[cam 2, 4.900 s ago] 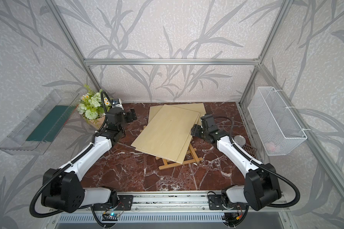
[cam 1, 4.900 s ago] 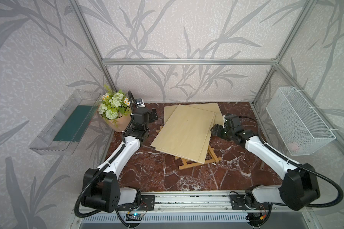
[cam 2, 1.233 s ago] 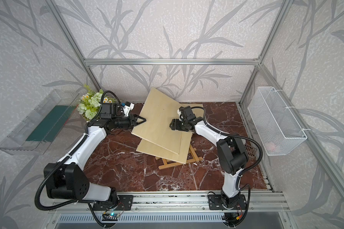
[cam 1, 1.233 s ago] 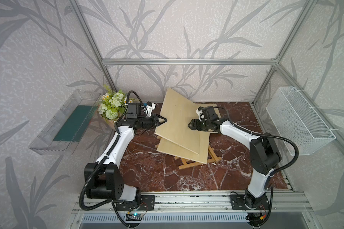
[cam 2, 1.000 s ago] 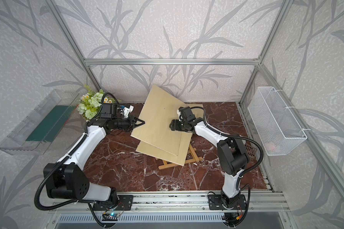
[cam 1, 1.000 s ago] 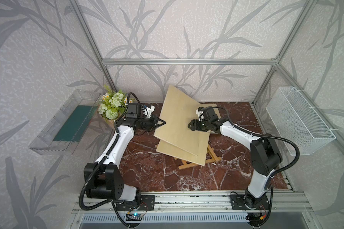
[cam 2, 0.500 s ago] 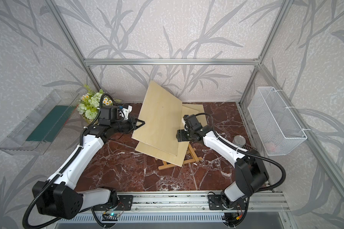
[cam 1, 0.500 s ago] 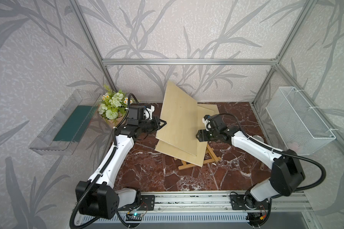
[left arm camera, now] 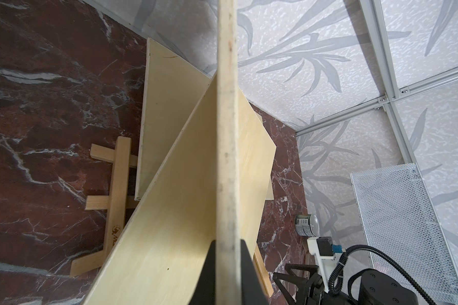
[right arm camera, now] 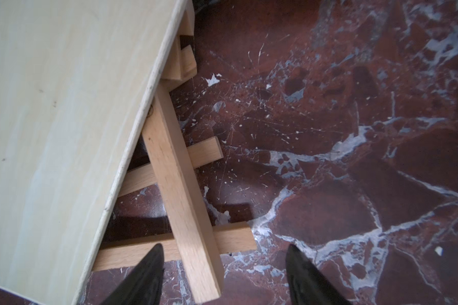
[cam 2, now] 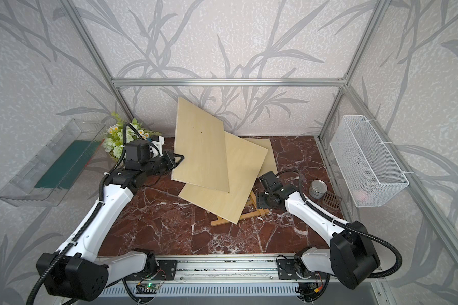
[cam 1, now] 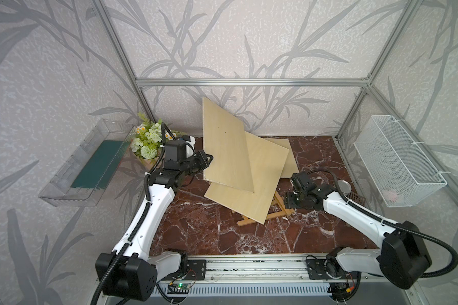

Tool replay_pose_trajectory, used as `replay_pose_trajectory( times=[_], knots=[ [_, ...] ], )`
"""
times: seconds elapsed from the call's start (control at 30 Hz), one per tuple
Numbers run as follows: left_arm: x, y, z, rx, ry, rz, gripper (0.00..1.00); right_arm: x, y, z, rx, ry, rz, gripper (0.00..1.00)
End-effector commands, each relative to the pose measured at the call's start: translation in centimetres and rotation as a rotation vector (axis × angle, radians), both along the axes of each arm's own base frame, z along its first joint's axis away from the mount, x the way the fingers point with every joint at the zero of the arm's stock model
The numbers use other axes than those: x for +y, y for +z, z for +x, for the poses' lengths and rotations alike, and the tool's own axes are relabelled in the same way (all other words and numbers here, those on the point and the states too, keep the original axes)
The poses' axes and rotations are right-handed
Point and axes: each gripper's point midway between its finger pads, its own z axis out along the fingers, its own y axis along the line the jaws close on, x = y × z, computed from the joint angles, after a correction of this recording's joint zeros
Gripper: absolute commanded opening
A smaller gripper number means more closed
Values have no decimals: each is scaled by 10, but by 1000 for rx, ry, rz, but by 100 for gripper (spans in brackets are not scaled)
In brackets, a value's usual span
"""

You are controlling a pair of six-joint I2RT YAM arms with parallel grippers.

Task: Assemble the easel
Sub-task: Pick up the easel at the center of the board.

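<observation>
The wooden easel [cam 1: 275,211] lies flat on the marble table, mostly covered by a pale plywood board [cam 1: 259,184] resting on it. In both top views my left gripper [cam 1: 208,159] [cam 2: 180,158] is shut on the left edge of a second board [cam 1: 228,148], held tilted steeply up above the pile. The left wrist view looks along that board's edge [left arm camera: 226,132], clamped in my left gripper [left arm camera: 228,243]. My right gripper [right arm camera: 224,247] is open just above the easel's leg [right arm camera: 177,184] and crossbar, holding nothing. A third board [cam 1: 288,163] lies flat behind.
A flower pot [cam 1: 148,140] stands behind my left wrist. A tin can [cam 2: 317,188] and a small brown grid [cam 2: 331,200] sit at the right, near my right arm. A wire basket [cam 1: 397,161] hangs on the right wall, a clear tray [cam 1: 90,163] on the left.
My left gripper has tipped its board up steeper. My right gripper has left that board's right side and come forward and down to the easel's exposed leg.
</observation>
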Motion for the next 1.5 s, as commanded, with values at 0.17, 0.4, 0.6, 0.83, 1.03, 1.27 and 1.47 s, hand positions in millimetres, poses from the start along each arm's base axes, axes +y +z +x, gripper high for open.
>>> replay_pose_trajectory(
  times=[0.17, 0.4, 0.6, 0.83, 1.03, 1.27, 1.47],
  knots=[
    [1, 88, 10, -336, -3, 33, 0, 27, -29, 12, 91, 83, 28, 66],
    [-15, 53, 10, -239, -61, 116, 0, 26, -52, 14, 143, 59, -14, 53],
    [-21, 31, 16, -159, -63, 154, 0, 3, -68, 1, 239, 2, -139, 20],
    [-16, 16, 25, -102, -47, 216, 0, -43, -68, -34, 357, -109, -332, 7],
    [-5, 12, 33, -99, -7, 284, 0, -84, -59, -57, 393, -246, -488, 0],
    [13, 7, 39, -78, 72, 364, 0, -130, -33, -68, 382, -400, -654, 0],
    [21, 20, 41, -116, 105, 386, 0, -167, 0, -74, 316, -530, -790, 0]
  ],
)
